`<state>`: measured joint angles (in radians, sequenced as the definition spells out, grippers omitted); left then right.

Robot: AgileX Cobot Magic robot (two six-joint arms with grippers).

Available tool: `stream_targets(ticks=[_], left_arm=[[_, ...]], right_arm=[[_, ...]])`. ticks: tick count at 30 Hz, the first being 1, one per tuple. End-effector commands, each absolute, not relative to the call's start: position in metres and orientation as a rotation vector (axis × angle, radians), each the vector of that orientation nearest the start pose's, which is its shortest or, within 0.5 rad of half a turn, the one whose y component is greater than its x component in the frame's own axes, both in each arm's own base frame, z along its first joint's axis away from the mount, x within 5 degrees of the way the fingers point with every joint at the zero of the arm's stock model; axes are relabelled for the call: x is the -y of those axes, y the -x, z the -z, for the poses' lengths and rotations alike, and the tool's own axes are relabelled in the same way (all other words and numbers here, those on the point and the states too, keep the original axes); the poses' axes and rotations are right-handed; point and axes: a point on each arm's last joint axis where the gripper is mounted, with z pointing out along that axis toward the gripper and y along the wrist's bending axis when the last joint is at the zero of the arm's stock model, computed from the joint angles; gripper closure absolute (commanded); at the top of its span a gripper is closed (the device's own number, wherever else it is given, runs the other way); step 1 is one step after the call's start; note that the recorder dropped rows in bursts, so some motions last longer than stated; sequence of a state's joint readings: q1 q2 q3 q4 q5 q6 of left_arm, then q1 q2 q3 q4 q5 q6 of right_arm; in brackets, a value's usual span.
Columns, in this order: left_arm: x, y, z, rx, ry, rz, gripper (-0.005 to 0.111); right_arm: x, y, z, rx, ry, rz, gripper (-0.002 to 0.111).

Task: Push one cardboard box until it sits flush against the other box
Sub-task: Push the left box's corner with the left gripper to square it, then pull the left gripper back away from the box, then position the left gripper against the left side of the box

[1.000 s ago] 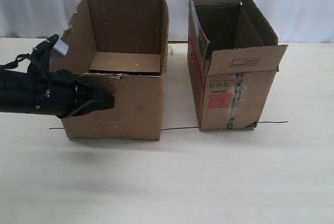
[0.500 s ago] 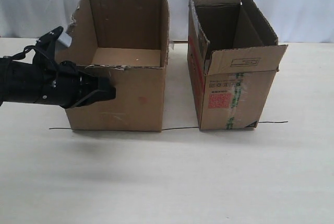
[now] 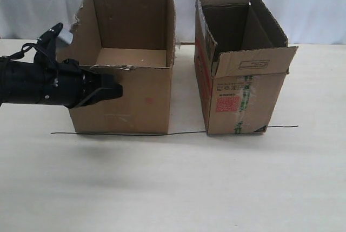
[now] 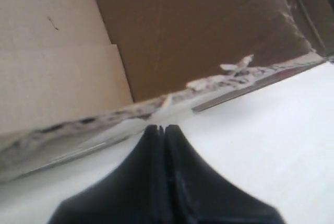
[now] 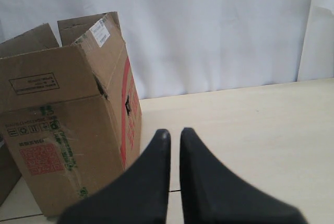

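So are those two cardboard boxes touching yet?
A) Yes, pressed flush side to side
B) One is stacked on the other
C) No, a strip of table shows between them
C: in the exterior view a strip of bare table separates the cardboard box from the other box.

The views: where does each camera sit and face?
Exterior view: before the table, facing wide box and tall box; left tool shows.
Left wrist view: on left arm, facing the wide box's torn rim; its shut tool shows.
Right wrist view: on right arm, facing the tall box; right tool shows.
Shared: exterior and right wrist both see the tall box's red label.
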<state>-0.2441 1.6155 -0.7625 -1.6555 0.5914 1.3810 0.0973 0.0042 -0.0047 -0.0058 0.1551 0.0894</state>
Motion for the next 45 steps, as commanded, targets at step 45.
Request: stream_targets(ticks=[45], left_arm=[[-0.009, -0.397, -0.196, -2.396, -0.034, 0.67, 0.107]], right_arm=[[-0.005, -0.056, -0.199, -1.644, 0.013, -0.131, 0.103]])
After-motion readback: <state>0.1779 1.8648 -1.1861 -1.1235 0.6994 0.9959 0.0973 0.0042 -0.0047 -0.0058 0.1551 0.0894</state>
